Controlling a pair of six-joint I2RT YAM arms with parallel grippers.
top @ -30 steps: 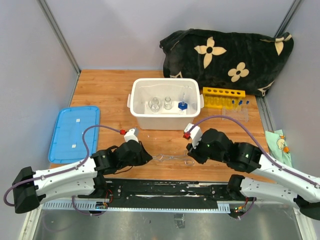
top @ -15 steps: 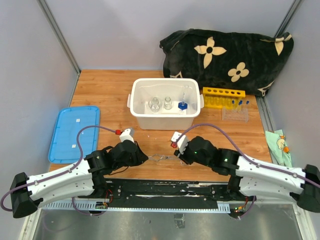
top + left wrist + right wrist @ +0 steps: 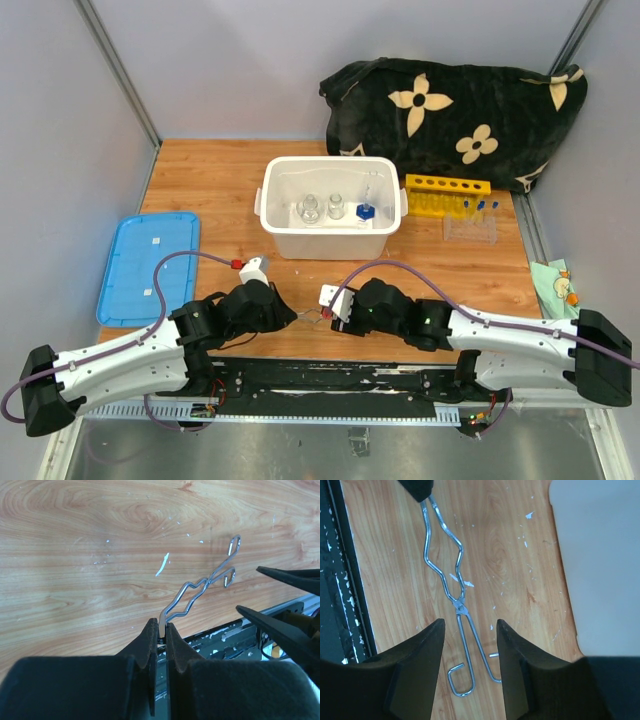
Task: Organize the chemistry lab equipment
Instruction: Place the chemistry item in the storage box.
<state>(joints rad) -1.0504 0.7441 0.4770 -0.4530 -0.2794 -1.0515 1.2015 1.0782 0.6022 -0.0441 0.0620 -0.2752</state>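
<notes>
— Where are the metal tongs [image 3: 459,605]?

— Near the front edge of the tabletop [image 3: 215,180], between the two arms. The left fingers [image 3: 148,650] are pressed together on the bent tip end and pinch it. The loop handles point away towards the right arm.

— And the right fingers [image 3: 417,670]?

— Spread wide, one on each side of the handle shafts, just past the pivot. They are not touching the metal. I cannot tell whether the tongs rest on the wood or hang just above it.

— The rest of the equipment?

— Farther back, a white tub [image 3: 330,243] stands mid-table with small glass beakers [image 3: 310,210] upright inside it, along with a blue-capped piece too small to make out. To its right is the yellow tube rack [image 3: 447,192]. Just in front of that is the clear plastic rack [image 3: 470,232], holding blue-capped tubes [image 3: 481,206]. The blue lid [image 3: 150,265] lies flat at the left edge, well apart from the tub. A black flowered cloth [image 3: 455,110] is bunched at the back right.
</notes>
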